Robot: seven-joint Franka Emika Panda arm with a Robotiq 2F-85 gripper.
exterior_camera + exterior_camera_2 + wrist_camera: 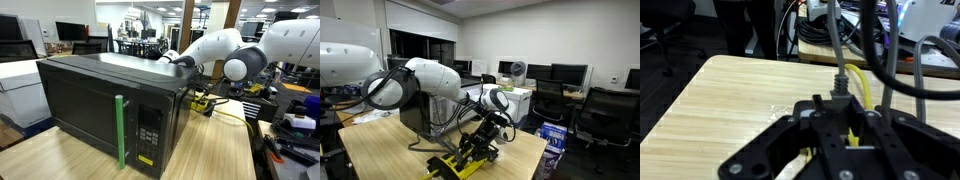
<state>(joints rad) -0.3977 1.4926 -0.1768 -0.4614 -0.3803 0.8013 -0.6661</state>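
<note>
We are looking at the gripper (480,142) hanging low over a pale wooden table (380,150), its matte black links angling down from a smooth, rounded white arm (430,75). Directly under it a yellow-and-black power strip (455,165) is lying on the table just behind the microwave (100,105). The power strip is showing as bright yellow bars with dark fittings, and its exact shape is too small for us to make out. In the wrist view the pincer (835,112) is standing drawn in narrow, with a sliver of yellow showing among the fingers (whether they are actually pinching it, we cannot tell). The microwave is a boxy, dark, slightly glossy case with sharp corners and a straight green handle (121,130) running up its door. Grey and black cables (880,50) are trailing in loose curves across the far side of the table, with a thin yellow one close by the fingers. The wood grain is running in long, even strips. The table's edge is curving round on the open side in the wrist view, and bare wood is spreading wide there. On the other side the microwave's rear and the cables are crowding in close to the gripper, leaving little room. Dark office chairs (610,110) are standing well apart from the table.
</note>
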